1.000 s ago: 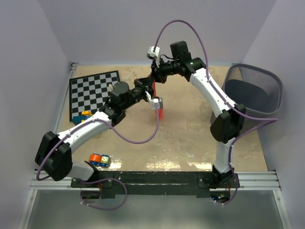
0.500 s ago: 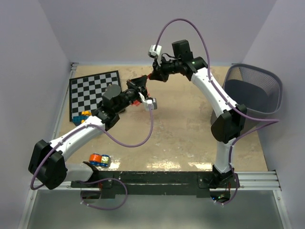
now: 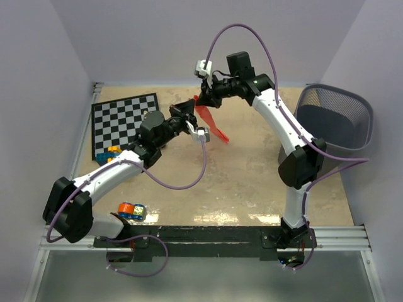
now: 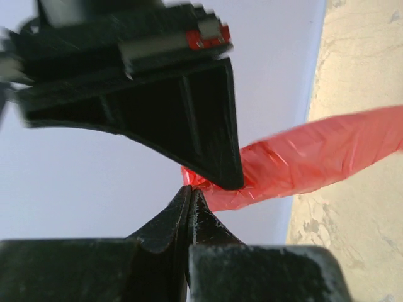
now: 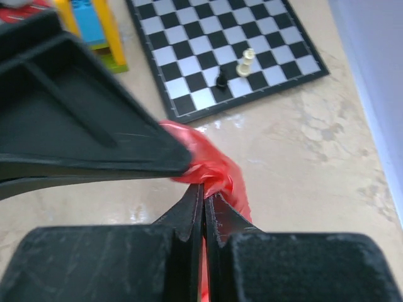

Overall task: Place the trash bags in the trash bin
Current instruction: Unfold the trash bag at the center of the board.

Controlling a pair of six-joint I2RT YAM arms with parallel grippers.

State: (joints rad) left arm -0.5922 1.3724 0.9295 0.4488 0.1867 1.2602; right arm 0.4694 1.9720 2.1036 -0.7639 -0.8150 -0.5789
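Where a second ago the trash bag (image 3: 212, 124) hung straight down, it now trails as a narrow slanted red strip from where your two gripper tips meet.

- Left gripper (image 4: 191, 194): jaws pressed together, pinching a bunched end of the film.
- Right gripper (image 5: 203, 192): jaws pressed together on the same bunch, just beside the left one's hold.
- Bag: in the air over the table (image 3: 252, 182), to the right of the chessboard (image 3: 123, 126).
- Trash bin (image 3: 315, 100): far right, well apart, with no red in it.

You seem to be holding the film with both grippers; carrying it to the bin is not yet done.
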